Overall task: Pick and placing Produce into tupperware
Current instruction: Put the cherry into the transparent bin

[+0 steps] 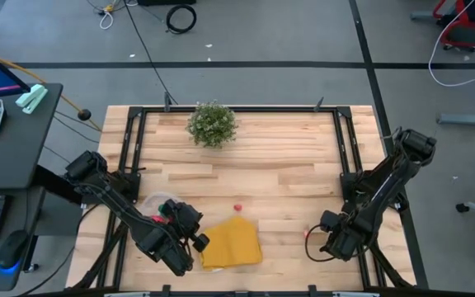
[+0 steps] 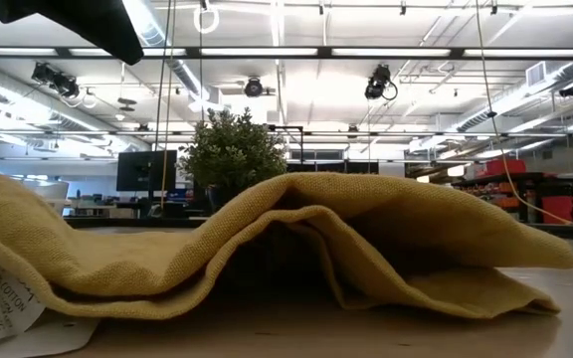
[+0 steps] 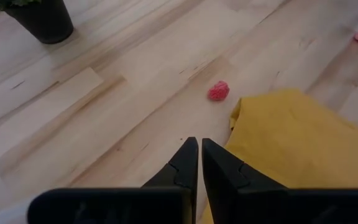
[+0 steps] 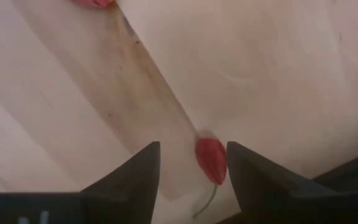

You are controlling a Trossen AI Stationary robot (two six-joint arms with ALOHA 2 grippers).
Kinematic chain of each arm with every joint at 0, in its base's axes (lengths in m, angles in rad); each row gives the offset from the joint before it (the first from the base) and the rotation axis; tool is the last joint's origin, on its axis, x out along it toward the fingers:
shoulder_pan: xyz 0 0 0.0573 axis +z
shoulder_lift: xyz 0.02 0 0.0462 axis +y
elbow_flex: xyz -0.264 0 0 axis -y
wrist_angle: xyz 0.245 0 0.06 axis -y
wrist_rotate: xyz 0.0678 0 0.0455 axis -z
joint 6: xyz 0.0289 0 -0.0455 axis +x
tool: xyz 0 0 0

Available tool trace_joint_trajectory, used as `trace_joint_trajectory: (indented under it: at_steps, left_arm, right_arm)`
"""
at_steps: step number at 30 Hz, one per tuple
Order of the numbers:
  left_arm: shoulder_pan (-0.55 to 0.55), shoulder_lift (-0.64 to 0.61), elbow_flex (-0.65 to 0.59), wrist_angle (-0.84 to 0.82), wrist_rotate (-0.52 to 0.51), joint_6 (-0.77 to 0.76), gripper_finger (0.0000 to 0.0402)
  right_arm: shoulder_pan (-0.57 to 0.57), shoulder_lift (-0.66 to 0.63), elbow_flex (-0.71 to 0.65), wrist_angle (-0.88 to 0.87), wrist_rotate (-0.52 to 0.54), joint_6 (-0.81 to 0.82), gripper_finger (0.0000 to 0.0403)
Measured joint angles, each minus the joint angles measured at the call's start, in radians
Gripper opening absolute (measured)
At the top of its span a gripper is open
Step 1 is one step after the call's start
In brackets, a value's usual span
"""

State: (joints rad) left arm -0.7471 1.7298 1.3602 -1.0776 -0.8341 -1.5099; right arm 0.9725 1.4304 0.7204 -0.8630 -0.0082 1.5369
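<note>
Folded yellow cloth (image 1: 232,242) fills the front-centre of the light wooden table (image 1: 287,177), beside the raised left gripper (image 1: 198,241), whose fingers are pressed together. Bare wood runs between the cloth and the bushy green potted plant (image 1: 213,124) at the back edge, broken only by a small red raspberry-like toy (image 1: 238,208) just behind the cloth. Right gripper (image 1: 312,246), jaws apart, straddles a small red chili-like toy (image 4: 211,159) at front right. Black frame rails (image 1: 346,140) line both sides.

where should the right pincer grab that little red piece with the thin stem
Grip the red piece across its plump body, coming straight down from above. It lies flat on the table, already between the open fingers of the right pincer. Its thin curved stem trails off one end and is too slender to pinch.
</note>
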Motion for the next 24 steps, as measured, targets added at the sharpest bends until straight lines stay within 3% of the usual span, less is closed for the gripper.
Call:
trace_joint_trajectory:
  at_steps: [10, 24]
  left_arm:
    - [0.0, 0.0, 0.0, 0.001, 0.0, 0.005, 0.0035]
    - [0.0, 0.0, 0.0, 0.003, 0.0, 0.006, 0.003]
  right_arm:
    - [0.005, 0.016, -0.001, -0.003, -0.026, 0.009, 0.0192]
    - [0.095, 0.045, -0.002, -0.003, 0.002, 0.12, 0.0191]
